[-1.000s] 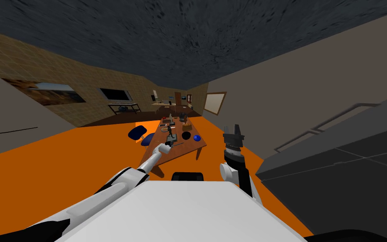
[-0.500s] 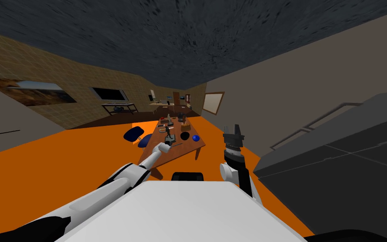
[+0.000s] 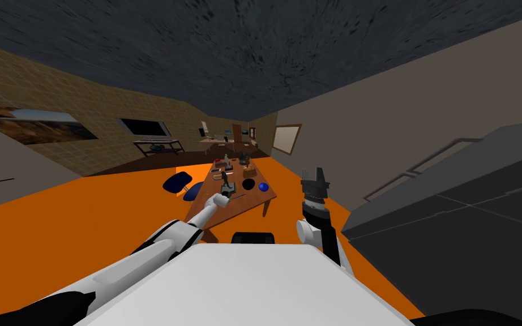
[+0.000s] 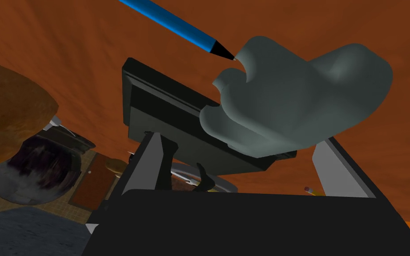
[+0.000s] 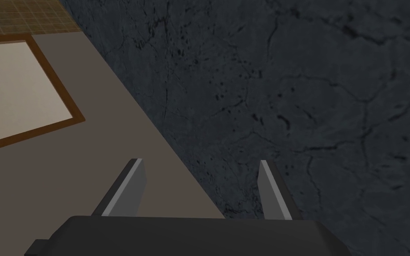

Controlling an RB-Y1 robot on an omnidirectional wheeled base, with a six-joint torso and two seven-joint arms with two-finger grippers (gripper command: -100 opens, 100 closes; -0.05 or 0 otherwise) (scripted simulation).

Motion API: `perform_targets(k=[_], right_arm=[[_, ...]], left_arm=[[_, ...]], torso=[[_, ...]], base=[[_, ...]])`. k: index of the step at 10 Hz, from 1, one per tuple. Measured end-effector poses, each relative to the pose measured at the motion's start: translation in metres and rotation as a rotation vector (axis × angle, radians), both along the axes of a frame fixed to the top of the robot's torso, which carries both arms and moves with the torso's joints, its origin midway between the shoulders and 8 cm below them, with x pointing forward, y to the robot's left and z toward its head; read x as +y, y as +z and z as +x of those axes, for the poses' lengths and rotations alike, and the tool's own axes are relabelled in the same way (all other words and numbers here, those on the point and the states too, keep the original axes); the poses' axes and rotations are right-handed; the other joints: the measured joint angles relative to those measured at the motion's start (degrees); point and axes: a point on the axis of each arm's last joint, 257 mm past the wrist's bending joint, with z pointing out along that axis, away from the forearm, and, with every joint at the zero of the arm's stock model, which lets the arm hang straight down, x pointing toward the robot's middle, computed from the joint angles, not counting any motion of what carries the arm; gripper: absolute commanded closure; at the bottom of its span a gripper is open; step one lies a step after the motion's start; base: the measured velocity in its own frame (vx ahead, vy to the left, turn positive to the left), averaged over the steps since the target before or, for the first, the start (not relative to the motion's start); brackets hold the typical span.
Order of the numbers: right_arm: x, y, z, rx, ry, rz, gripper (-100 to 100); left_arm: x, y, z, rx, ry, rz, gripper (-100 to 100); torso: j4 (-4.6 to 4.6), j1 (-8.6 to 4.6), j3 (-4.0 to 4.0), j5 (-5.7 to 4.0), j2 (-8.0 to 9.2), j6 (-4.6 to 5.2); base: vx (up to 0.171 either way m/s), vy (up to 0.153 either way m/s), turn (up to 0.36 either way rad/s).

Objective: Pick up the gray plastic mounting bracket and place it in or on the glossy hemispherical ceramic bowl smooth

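Note:
The grey bracket (image 4: 297,102) is a lumpy, rounded block lying on the brown table (image 4: 88,53), partly over a flat black box (image 4: 164,111). My left gripper (image 4: 240,137) is open just short of the bracket, which lies beyond the fingertips, nearer one finger (image 4: 339,166). In the head view the left gripper (image 3: 229,194) reaches over the table's near end. A black round bowl (image 3: 248,184) and a small blue round thing (image 3: 264,186) sit to its right. My right gripper (image 3: 315,181) is raised beside the table, open and empty (image 5: 199,178).
A blue pen (image 4: 173,24) points at the bracket, and a pencil (image 4: 313,191) lies by the finger. A brown lump (image 4: 8,120) and a dark round pot (image 4: 35,173) stand nearby. A blue chair (image 3: 178,182) stands left of the table (image 3: 254,201); a grey cabinet (image 3: 452,226) is on my right.
My head's view has shifted a little, so the table now sits slightly further left in the picture. Both arms keep much the same pose.

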Motion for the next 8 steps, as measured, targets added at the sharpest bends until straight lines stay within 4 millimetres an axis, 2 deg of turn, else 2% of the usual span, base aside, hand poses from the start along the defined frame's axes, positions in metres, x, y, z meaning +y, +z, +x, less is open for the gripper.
perform_targets(k=[1,2,6,7,8], right_arm=[[0.0000,0.0000,0.0000,0.000,0.000,0.000,0],[0.0000,0.0000,0.0000,0.000,0.000,0.000,0],[0.0000,0.0000,0.0000,0.000,0.000,0.000,0],[0.0000,0.0000,0.0000,0.000,0.000,0.000,0],[0.0000,0.0000,0.0000,0.000,0.000,0.000,0]], left_arm=[[0.0010,-0.0045,-0.0031,0.001,0.001,-0.001,-100],[0.0010,-0.0046,-0.0029,-0.001,0.001,-0.001,100],[0.0027,-0.0039,-0.0025,-0.002,0.002,0.001,100],[0.0029,-0.0036,-0.0022,-0.003,0.002,0.001,0],[0.0029,-0.0035,-0.0021,-0.003,0.002,0.001,100]], torso=[[-0.01,0.03,-0.04,0.01,-0.06,0.00],[0.01,0.00,0.04,0.00,0.08,0.00],[-0.01,-0.06,0.07,0.07,0.18,0.11],[-0.03,-0.07,0.05,0.08,0.16,0.12],[-0.04,-0.07,0.03,0.08,0.14,0.12]], base=[[0.040,0.010,-0.001],[0.007,0.002,0.005],[0.000,0.000,0.000],[0.000,0.000,0.000],[-0.056,-0.015,-0.006]])
